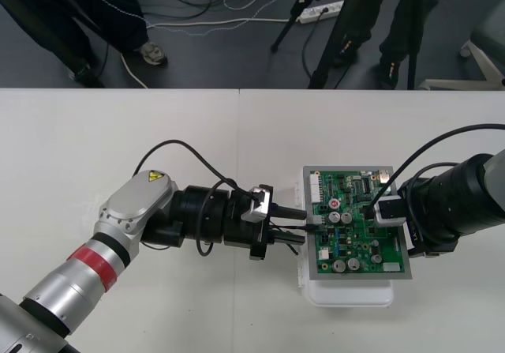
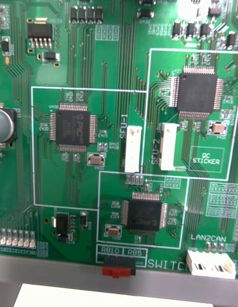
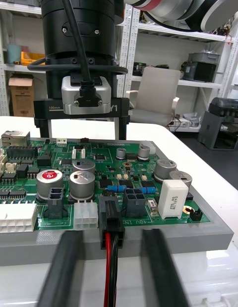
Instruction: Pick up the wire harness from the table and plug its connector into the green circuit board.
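Left gripper (image 1: 298,222) sits right at the left edge of the green circuit board (image 1: 359,227). In the left wrist view its two black fingers (image 3: 64,267) stand either side of the harness's red and black wires (image 3: 111,272), with a sliver of daylight on each side. That reads as a released hand, fingers apart, not pinching anything. The small black plug (image 3: 110,215) lies flat in a black header on the board's edge, beside a white connector. It looks seated, though whether it is fully home I cannot tell. The wires run from it straight out between the fingers, off the board. Right gripper (image 1: 384,208) hangs over the board's far side, fingers spread wide with nothing between them. The board sits on its white base (image 1: 351,294) on the pale table (image 1: 158,132). On handling, this harness looks feather-light and floppy. The thin wires will bend and offer no push at all, so any pressing has to go through the stiff plug body. Tugging the wires risks pulling them from the housing. The place to grip is the plug's flat sides, squarely, because it is small, smooth and easy to cock sideways against delicate pins.
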Available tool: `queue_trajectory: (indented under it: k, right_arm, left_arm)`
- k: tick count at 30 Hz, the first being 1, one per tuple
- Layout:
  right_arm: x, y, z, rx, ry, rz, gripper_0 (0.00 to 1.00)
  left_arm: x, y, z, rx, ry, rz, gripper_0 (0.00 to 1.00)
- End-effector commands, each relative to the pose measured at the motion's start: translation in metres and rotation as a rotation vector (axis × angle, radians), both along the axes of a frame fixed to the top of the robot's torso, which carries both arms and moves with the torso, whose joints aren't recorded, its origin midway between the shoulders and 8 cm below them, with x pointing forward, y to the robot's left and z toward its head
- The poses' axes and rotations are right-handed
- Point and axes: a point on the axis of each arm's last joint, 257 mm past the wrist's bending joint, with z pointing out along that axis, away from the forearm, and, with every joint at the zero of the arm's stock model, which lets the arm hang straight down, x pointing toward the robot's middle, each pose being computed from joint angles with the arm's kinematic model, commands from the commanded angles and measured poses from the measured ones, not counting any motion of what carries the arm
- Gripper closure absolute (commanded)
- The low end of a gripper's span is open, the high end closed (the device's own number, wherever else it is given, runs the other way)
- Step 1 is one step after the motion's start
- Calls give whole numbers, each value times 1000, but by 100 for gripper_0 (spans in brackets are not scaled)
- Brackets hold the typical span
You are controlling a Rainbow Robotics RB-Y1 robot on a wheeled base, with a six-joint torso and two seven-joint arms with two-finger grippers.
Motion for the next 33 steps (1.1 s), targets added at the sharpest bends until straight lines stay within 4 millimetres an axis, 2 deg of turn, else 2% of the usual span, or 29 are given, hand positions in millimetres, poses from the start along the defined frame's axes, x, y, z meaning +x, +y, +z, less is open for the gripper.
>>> queue_trajectory:
  k: [1, 4, 12, 22, 29, 33]
  right_arm:
    - [7, 13, 10, 1, -36, 78, 0]
    - [6, 14, 10, 2, -35, 80, 0]
    - [7, 14, 11, 3, -36, 81, 0]
    - [8, 13, 11, -1, -41, 81, 0]
    - [13, -4, 19, -28, -60, 79, 0]
    - [14, -23, 26, -31, -69, 56, 0]
  left_arm:
    - [9, -3, 20, -4, -41, -2, 7]
    - [13, 7, 17, -2, -28, 15, 0]
    - [25, 36, 13, 9, -12, 61, 0]
    - [49, 87, 16, 47, -36, 131, 0]
    - [59, 129, 22, 83, -63, 180, 0]
    - [62, 155, 24, 121, -73, 204, 0]
